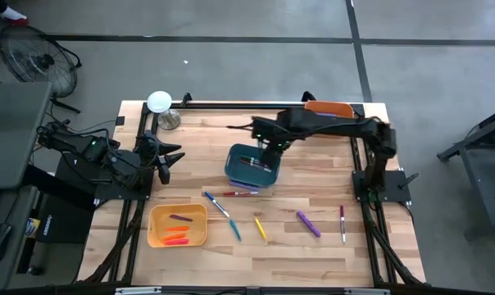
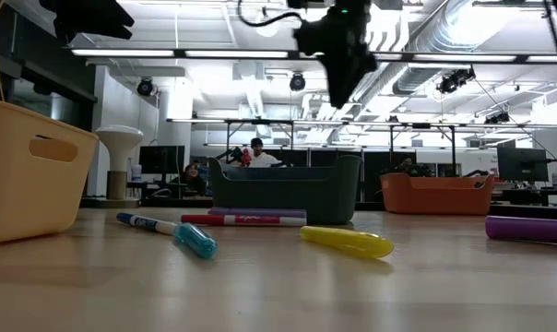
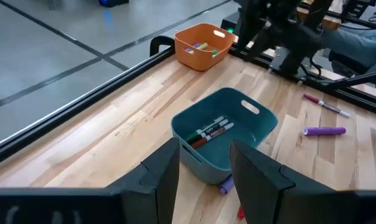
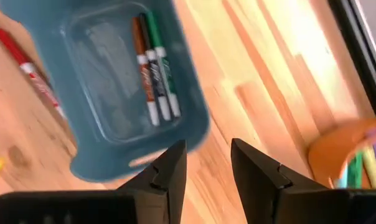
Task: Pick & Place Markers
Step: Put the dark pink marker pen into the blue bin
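My right gripper [image 1: 268,156] is hanging over the teal bin [image 1: 235,168], whose walls are fencing three markers [image 4: 154,68] inside. In front of that bin, loose markers [image 1: 217,203] are dotting the table [image 1: 313,156]; behind it, bare wood is lying open.

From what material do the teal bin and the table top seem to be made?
The teal bin looks like moulded plastic with a smooth, slightly glossy finish: rounded corners, a cut-out handle slot and soft reflections on its floor. The table top looks like pale wood in joined planks: grain lines and seams show. Whether it is varnished I cannot tell.
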You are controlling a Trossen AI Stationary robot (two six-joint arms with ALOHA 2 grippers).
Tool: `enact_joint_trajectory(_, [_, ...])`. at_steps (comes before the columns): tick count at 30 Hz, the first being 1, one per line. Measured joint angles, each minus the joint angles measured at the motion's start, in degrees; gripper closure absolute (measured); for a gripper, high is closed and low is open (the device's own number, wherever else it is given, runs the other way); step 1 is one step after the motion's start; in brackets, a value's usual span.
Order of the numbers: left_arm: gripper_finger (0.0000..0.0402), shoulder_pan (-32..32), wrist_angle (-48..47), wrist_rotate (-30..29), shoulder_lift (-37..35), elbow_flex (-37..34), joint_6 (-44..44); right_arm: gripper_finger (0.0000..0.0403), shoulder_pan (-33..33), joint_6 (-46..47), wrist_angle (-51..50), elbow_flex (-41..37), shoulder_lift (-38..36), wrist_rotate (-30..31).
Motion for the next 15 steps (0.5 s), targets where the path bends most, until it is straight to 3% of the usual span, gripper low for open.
enact_joint_trajectory(6, [0.0264,0.0,0.1,0.0,0.1,0.0,-0.1,0.0289,1.5,13.2,1.9,-14.1,-10.8,-0.3])
enact_joint_trajectory(15, [0.0264,0.0,0.0,1.0,0.1,0.0,0.5,0.0289,10.5,41.0,1.4,-30.2,-26.8,-1.4])
